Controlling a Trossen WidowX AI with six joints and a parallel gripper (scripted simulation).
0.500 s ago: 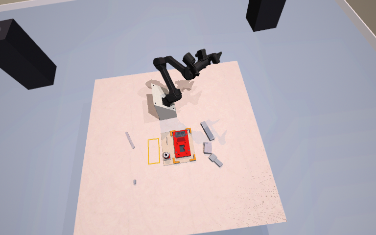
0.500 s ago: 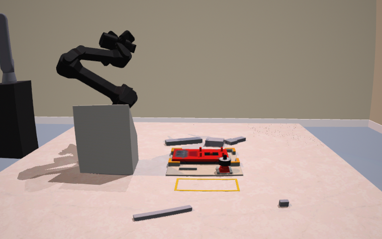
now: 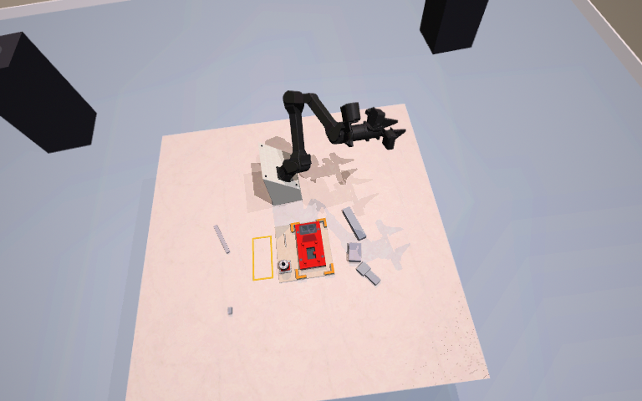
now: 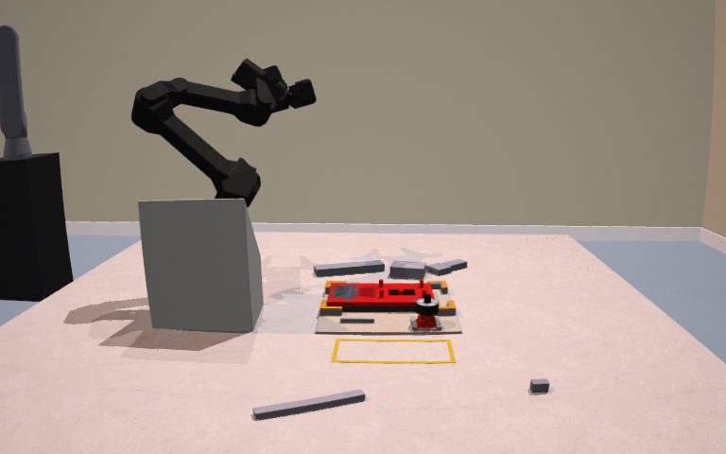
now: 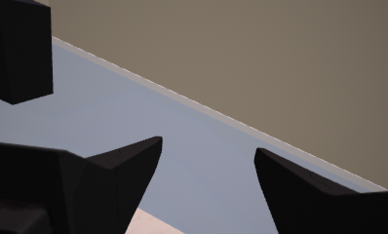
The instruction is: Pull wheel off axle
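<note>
1. Two dark fingers stand spread in our wrist view with blue floor, the tan wall and a corner of the pale pink tabletop showing between them; our gripper holds nothing.
2. We see that gripper high in the air near the far edge of the table, pointing roughly level and outward, away from the work.
3. Our arm rises from the grey pedestal, leans back to a raised elbow, then folds forward so the forearm runs about level to the wrist.
4. We find the wheel on its upright axle, on the red stand at the near corner of the tan board, just beside the red fixture.
5. Our yellow marked area lies on the table just in front of that board, well apart from the gripper.
6. Several grey blocks lie scattered around the board.
</note>
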